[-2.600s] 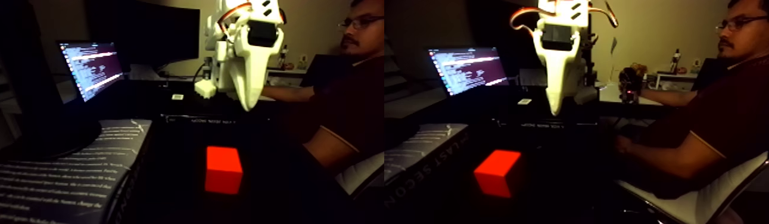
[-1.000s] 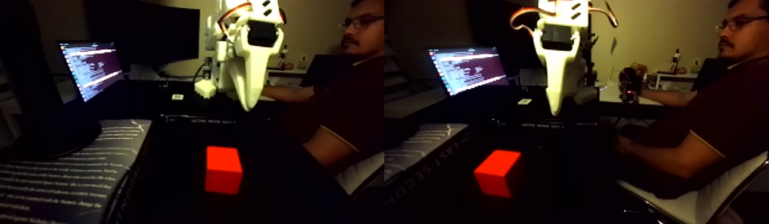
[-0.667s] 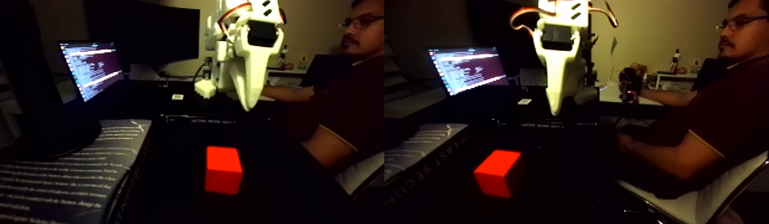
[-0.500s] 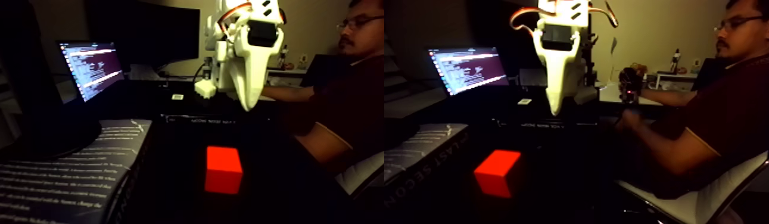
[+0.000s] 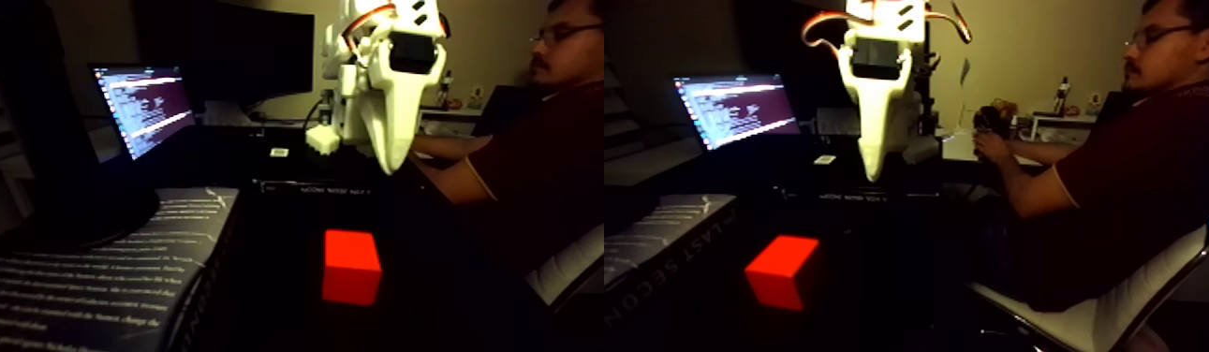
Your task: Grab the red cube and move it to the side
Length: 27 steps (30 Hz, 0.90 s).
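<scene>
The small, matte, bright red cube [image 5: 351, 267] sits low in the frame's left half, on a dark surface. The white plastic two-finger gripper [image 5: 388, 168] hangs above, seemingly pressed together; it should spread before descending squarely.

Dim room, beige wall [image 5: 1024, 37] at 1 o'clock. Lit laptop [image 5: 143, 105] at 9 o'clock on a dark desk [image 5: 256, 154]; white chair [image 5: 1127, 304] at 4 o'clock.

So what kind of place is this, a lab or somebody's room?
Probably a home office or hobby desk, dimly lit: a lit laptop, a person seated on a chair, and the white gripper poised above the red cube.
</scene>
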{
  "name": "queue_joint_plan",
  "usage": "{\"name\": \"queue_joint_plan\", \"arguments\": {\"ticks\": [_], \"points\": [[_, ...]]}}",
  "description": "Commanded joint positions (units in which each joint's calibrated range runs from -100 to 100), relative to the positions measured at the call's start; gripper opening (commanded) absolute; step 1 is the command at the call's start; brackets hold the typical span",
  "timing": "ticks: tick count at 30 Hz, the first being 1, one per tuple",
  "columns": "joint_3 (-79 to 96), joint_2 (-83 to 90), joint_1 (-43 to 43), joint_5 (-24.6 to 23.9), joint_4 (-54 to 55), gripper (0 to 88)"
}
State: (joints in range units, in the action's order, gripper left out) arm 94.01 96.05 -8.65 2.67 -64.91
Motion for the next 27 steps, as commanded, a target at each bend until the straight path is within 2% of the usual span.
{"name": "queue_joint_plan", "arguments": {"ticks": [1, 13, 19, 27], "points": [[-0.18, 0.00, 0.24, 0.10, -0.21, 0.7], [-0.09, -1.09, 0.41, 0.21, 2.41, 1.1], [-1.99, -9.15, 0.57, 0.27, 7.31, 1.3], [-11.34, -25.12, 5.07, 0.27, 11.79, 9.7]]}}
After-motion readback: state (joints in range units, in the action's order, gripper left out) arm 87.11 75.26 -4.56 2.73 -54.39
